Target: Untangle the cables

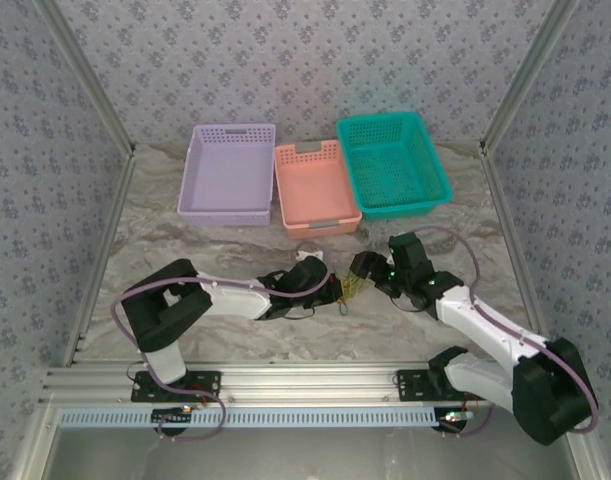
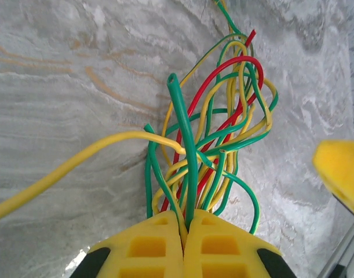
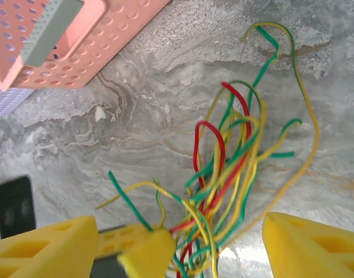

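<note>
The cables (image 2: 223, 133) are a tangled bunch of thin green, yellow and red wires lying on the marble table between the two arms (image 1: 350, 288). My left gripper (image 2: 184, 223) is shut on the cables: a green strand and a yellow one are pinched between its yellow fingers, and the green end sticks up. In the top view the left gripper (image 1: 330, 285) sits just left of the bunch. My right gripper (image 3: 177, 231) stands open, its fingers (image 3: 316, 246) wide apart on either side of the cables (image 3: 234, 168), holding nothing. The right gripper (image 1: 361, 270) is close on the bunch's right.
Three baskets stand in a row at the back: purple (image 1: 225, 213), pink (image 1: 318, 225) and teal (image 1: 395, 118). The pink basket (image 3: 107, 35) lies just beyond the bunch. Aluminium frame posts and patterned walls bound the table.
</note>
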Controlling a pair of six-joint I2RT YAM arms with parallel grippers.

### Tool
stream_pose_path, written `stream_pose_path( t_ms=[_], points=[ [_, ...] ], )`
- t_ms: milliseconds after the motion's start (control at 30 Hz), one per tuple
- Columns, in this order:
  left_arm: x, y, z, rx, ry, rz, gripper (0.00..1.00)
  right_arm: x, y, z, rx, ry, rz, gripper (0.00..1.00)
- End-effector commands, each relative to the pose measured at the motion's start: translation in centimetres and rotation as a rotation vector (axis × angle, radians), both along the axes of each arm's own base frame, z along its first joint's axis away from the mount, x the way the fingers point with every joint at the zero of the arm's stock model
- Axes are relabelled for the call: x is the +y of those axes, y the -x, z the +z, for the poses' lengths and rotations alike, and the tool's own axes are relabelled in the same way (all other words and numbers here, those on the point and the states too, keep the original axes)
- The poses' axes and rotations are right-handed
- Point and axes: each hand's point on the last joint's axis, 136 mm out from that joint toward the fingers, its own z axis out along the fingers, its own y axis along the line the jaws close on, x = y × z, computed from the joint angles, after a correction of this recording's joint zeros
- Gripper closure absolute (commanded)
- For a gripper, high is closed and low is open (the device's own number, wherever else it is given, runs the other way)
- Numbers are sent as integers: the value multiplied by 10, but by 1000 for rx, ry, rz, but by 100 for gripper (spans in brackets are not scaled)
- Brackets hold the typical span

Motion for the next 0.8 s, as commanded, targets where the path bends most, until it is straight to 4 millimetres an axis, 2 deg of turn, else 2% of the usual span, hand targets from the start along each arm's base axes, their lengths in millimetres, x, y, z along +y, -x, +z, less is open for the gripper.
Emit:
stream_pose_path(
  t_ms=[0,133,167,267,300,433,533,633,767],
  points=[
    [-15,2,32,-92,4,-59,100,10,-10,-16,50,-18,-16,23],
    [-19,9,44,-141,-12,-92,100,25,-21,-35,106,-45,-22,33],
    [-18,10,46,-147,-12,-93,100,28,-22,-39,116,-48,-26,43],
    [-8,10,49,-157,-28,-74,100,25,-23,-43,105,-44,-67,90],
    [-2,10,49,-161,-42,-61,100,23,-22,-41,91,-39,-81,100],
    [32,2,48,-140,-53,34,100,8,-18,-25,15,-47,-123,100],
    [64,-7,41,-78,8,139,100,4,-15,-9,-54,-116,-134,100],
    [80,-15,43,-19,150,201,100,9,-15,12,-117,-212,-107,100],
    [86,-22,55,33,271,217,100,27,-14,31,-123,-277,-18,100]
  ],
)
